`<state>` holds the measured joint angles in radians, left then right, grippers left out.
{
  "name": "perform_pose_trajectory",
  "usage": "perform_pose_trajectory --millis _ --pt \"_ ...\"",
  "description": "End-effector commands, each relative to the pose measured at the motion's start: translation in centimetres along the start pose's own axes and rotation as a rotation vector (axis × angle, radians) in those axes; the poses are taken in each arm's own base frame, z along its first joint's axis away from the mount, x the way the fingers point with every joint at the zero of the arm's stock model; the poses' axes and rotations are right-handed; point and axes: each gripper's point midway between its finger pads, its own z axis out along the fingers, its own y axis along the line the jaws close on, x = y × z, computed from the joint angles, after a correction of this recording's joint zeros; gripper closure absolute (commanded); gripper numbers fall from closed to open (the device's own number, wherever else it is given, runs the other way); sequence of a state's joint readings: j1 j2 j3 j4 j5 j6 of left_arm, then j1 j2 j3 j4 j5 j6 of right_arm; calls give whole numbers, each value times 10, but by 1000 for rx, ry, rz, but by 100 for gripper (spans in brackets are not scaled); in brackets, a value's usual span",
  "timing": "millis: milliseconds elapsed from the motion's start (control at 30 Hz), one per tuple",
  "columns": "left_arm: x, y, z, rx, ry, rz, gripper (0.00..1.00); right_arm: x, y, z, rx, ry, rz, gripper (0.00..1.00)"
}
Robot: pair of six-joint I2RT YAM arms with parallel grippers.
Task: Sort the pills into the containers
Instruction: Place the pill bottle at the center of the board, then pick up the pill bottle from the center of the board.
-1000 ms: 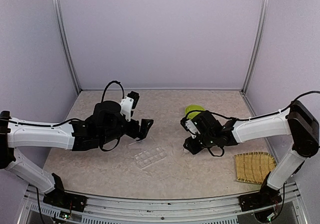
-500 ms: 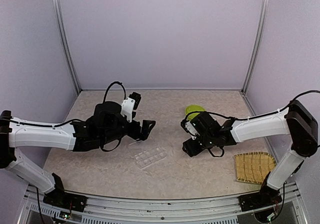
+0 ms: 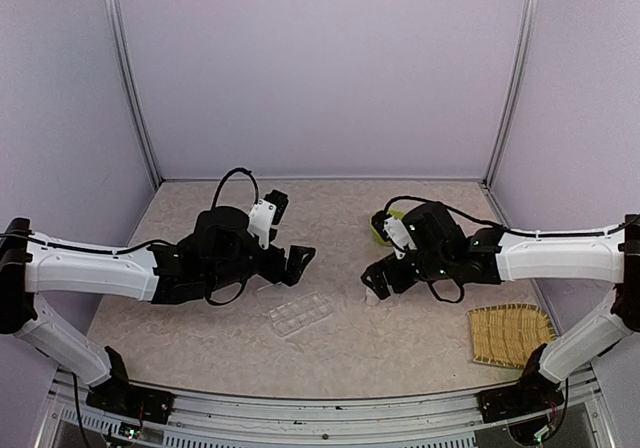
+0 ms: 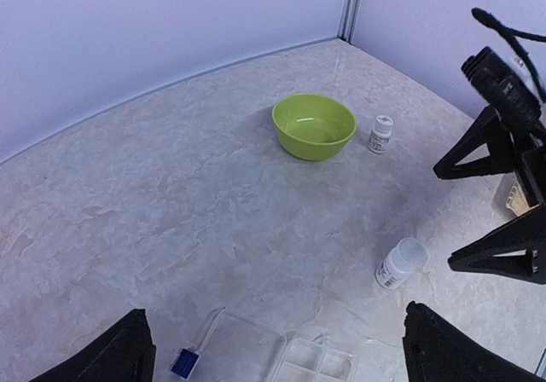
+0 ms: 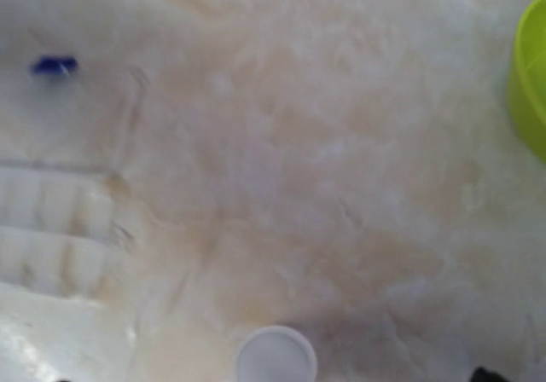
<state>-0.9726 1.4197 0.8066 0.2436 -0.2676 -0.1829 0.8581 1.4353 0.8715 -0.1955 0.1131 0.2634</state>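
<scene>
The containers are the compartments of a clear pill box (image 3: 300,315) lying between the arms, with its lid open and a blue clasp (image 4: 184,362). It also shows as the pill box (image 4: 320,365) in the left wrist view and blurred as the pill box (image 5: 51,228) in the right wrist view. No pills show in any view. My left gripper (image 3: 293,261) hovers open above and behind the box, nothing between its fingers. My right gripper (image 3: 383,278) stands open to the right, over a small white bottle (image 4: 401,263) that rests free on the table, its round cap (image 5: 275,356) below the camera.
A lime-green bowl (image 4: 314,126) sits at the back, partly behind the right arm in the top view. A second small white bottle (image 4: 380,134) stands upright beside it. A woven bamboo mat (image 3: 510,333) lies at the front right. Walls close in the table.
My right gripper has opened and let go of the white bottle, and its arm has swung up and back. The left arm has drifted slightly right.
</scene>
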Motion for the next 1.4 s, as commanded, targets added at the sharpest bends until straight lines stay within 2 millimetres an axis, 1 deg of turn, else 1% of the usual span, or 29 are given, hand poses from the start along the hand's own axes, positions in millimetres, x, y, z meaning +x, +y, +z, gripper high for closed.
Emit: perform_pose_trajectory --millis 0,67,233,367,567,767,900,967,1033,1100,1167,1300,1367 --pt "-5 -13 4 38 -12 -2 1 -7 -10 -17 -6 -54 35 0" --pt "-6 -15 5 46 -12 3 1 -8 -16 -22 -12 -70 56 0" --pt "-9 -29 9 101 -8 18 1 -5 -42 -30 12 -90 140 0" --pt "-7 -44 20 136 24 54 1 4 -60 -33 40 -93 196 0" --pt "-3 -68 37 201 61 91 1 14 -76 -37 74 -101 238 0" --pt "1 -77 57 209 90 101 1 20 -94 -46 131 -131 290 0" --pt "-6 -71 63 154 69 84 1 27 -107 -52 197 -136 324 0" --pt "-17 -60 62 86 21 59 1 28 -108 -55 205 -145 324 0" --pt "-30 -45 56 -9 -43 19 1 29 -109 -57 210 -156 326 0" --pt "-40 -38 52 -52 -77 8 1 30 -111 -59 217 -167 331 0" --pt "-45 -33 52 -88 -88 2 1 31 -112 -59 219 -173 333 0" --pt "-45 -37 56 -80 -81 28 1 34 -113 -57 221 -168 338 0" --pt "-42 -46 59 -22 -84 40 1 35 -112 -56 217 -164 340 0"
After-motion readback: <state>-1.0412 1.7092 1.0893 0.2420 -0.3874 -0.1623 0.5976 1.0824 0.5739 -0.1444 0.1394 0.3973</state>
